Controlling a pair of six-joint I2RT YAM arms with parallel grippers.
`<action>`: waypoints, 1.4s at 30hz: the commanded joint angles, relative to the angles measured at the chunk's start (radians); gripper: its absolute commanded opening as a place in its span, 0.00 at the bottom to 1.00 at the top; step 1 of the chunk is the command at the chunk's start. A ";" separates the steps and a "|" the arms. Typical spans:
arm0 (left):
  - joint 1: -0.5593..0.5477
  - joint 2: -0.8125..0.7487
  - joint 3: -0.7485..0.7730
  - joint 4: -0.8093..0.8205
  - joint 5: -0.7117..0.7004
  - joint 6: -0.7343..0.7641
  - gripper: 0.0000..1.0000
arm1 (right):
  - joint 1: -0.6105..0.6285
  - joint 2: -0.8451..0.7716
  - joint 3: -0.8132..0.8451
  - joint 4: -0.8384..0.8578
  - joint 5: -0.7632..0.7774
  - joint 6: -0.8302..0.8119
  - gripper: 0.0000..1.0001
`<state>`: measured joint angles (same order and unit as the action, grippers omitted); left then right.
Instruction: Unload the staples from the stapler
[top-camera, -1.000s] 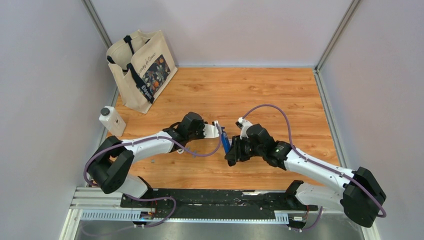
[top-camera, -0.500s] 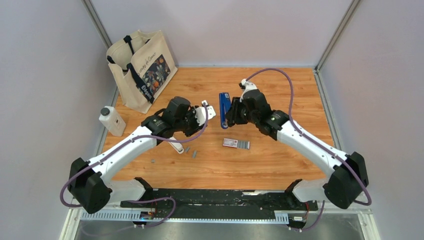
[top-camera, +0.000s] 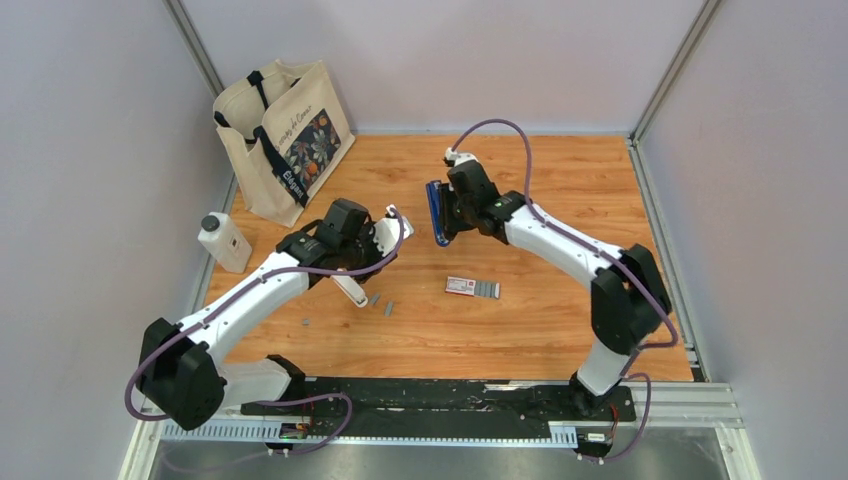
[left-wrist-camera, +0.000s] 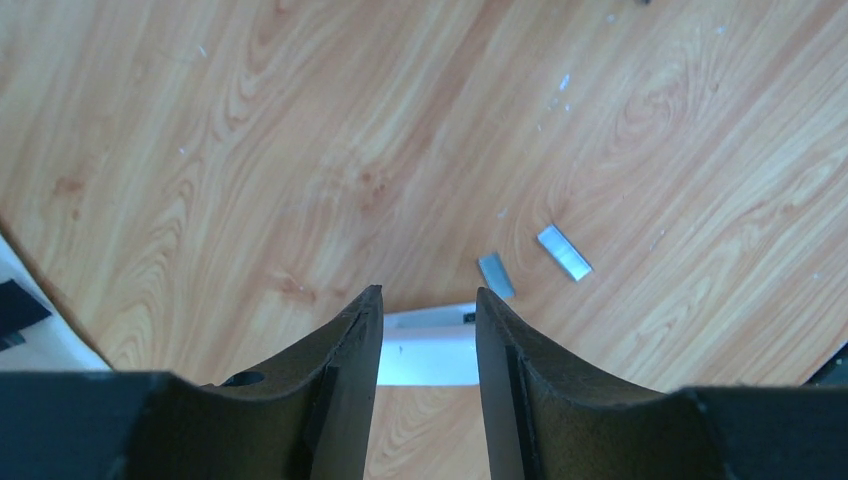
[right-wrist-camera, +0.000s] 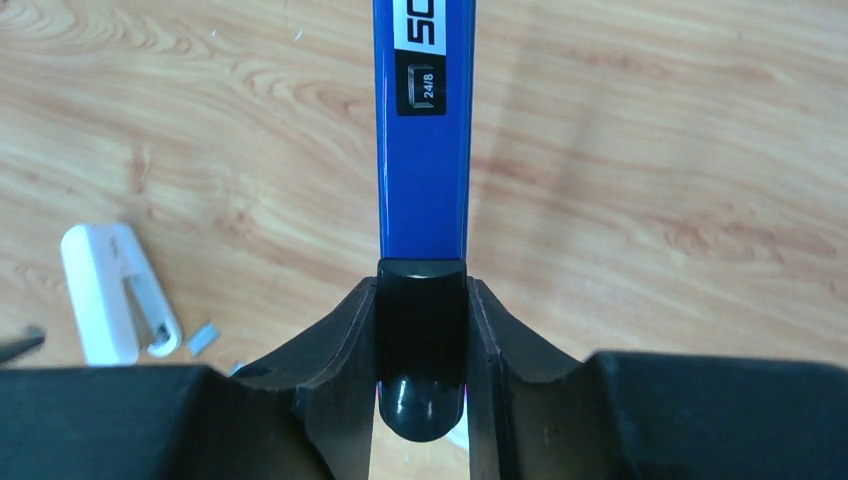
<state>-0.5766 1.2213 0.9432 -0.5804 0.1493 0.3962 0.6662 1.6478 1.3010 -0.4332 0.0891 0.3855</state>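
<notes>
My right gripper (top-camera: 446, 212) is shut on the dark end (right-wrist-camera: 421, 300) of the slim blue stapler (top-camera: 435, 212) and holds it above the back middle of the table. In the right wrist view the blue body (right-wrist-camera: 422, 130) points away from the gripper (right-wrist-camera: 421, 285). My left gripper (top-camera: 383, 232) is open and empty, to the left of the stapler and apart from it. In the left wrist view the gripper (left-wrist-camera: 428, 295) hangs over a white piece (left-wrist-camera: 430, 350) on the table. Loose staple strips (top-camera: 381, 303) lie beside it (left-wrist-camera: 563, 252).
A small red-and-white box (top-camera: 461, 286) with a staple strip lies right of centre. The white piece (top-camera: 350, 290) lies near the strips, and a single staple bit (top-camera: 304, 322) lies further left. A canvas tote bag (top-camera: 285, 135) and a white bottle (top-camera: 224, 242) stand at the left.
My right arm has left the front middle. My right gripper has carried the stapler to the back and then left. My left gripper has drawn back to the left.
</notes>
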 joint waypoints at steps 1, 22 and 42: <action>-0.005 -0.022 -0.006 -0.061 0.018 0.046 0.47 | -0.014 0.151 0.184 0.053 0.044 -0.063 0.00; -0.077 -0.063 -0.038 -0.196 0.164 0.259 0.47 | 0.041 0.535 0.577 -0.262 -0.074 -0.195 0.19; -0.278 0.037 -0.145 -0.047 -0.148 0.604 0.46 | 0.000 0.048 0.129 -0.015 -0.161 -0.108 0.91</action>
<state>-0.8192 1.2793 0.8494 -0.6739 0.0643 0.8558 0.6987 1.8965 1.5272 -0.6006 -0.0528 0.2047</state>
